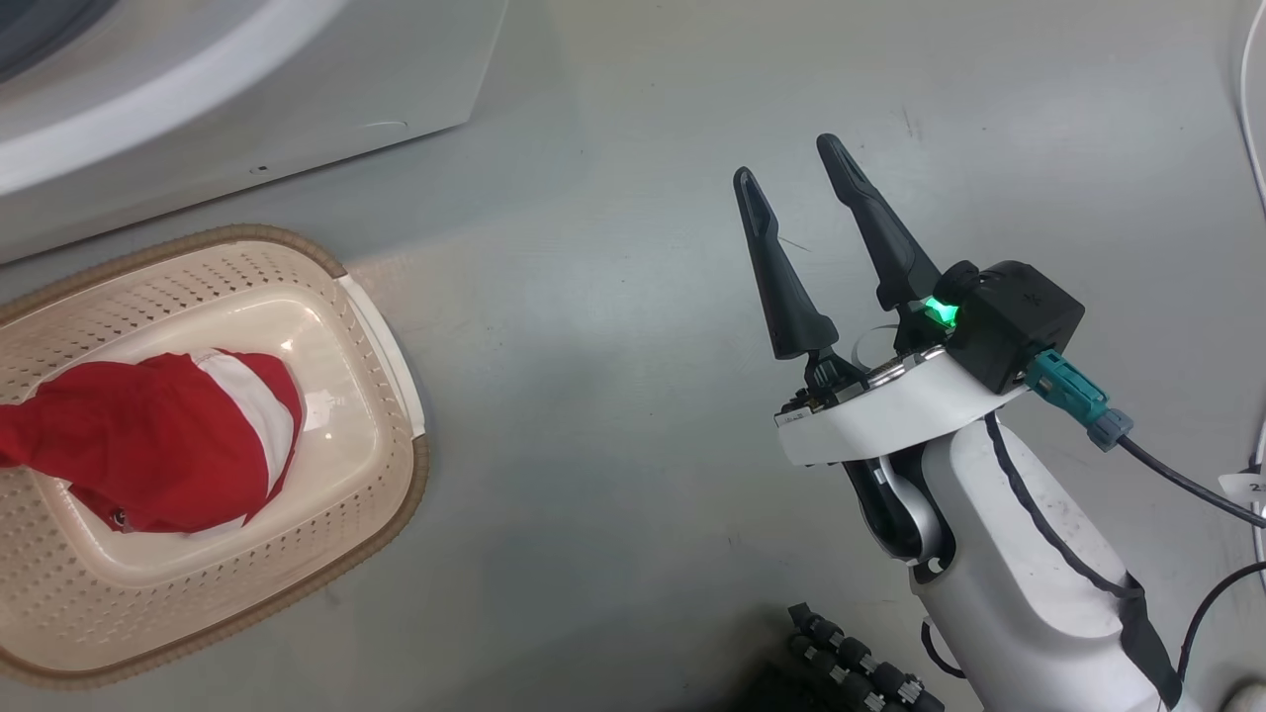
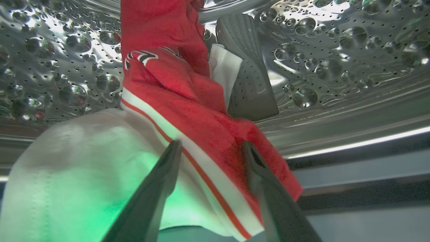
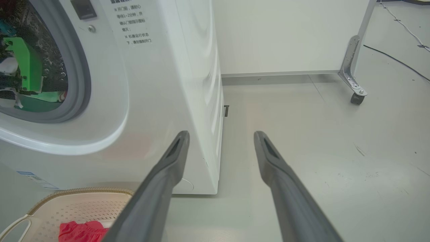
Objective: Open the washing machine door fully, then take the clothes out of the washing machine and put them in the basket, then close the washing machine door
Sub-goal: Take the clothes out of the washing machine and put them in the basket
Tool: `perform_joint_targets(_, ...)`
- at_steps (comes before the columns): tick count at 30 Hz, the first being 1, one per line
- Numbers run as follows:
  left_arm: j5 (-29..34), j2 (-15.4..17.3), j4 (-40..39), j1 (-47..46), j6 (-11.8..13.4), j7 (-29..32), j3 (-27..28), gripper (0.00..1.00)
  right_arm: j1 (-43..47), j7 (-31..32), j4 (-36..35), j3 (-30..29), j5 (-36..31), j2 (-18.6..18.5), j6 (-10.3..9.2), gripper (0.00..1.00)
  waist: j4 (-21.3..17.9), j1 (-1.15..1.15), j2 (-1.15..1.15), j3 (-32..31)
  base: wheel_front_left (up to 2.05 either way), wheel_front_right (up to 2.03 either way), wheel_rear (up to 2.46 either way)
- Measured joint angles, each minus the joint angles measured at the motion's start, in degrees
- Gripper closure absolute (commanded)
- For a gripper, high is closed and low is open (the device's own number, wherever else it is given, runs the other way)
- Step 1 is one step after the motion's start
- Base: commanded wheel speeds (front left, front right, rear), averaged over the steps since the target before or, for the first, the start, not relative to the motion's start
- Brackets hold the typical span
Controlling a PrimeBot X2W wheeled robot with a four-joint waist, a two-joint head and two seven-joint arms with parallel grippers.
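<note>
The clothes (image 1: 148,445) number two: one in your basket (image 1: 388,405) at 9 o'clock, one in the washing machine (image 2: 336,50); left tool (image 2: 211,144), right tool (image 1: 784,158) open.

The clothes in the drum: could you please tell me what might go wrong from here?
1. The left gripper is open around the clothes; if it closes on just a thin fold, it might lose them on the way out.
2. The clothes drape against the drum's grey paddle and could catch there when pulled.
</note>
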Motion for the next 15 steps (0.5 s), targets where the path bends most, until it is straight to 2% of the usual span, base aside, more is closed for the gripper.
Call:
perform_joint_targets(3, -0.48, -0.24, 0.24, -0.86, -0.23, 0.93, 0.18, 1.0, -0.01, 0.0, 0.0, 0.0, 0.0, 0.0, -0.01, 0.0, -0.1, 0.0, 0.0, 0.08, 0.0, 0.0, 0.0)
perform_joint_targets(10, -0.96, -0.62, 0.58, -1.79, -0.65, 1.51, 0.49, 1.0, -0.24, 0.0, 0.0, 0.0, 0.0, 0.0, -0.03, 0.0, -0.07, 0.0, 0.0, 0.21, 0.0, 0.0, 0.0)
perform_joint_targets(15, -1.91, -1.36, 0.53, -1.87, -0.65, -0.36, 0.67, 1.0, -0.53, 0.0, 0.21, -0.54, -0.26, 0.01, -0.05, 0.0, 0.38, 0.0, 0.0, 0.1, 0.0, 0.0, 0.0)
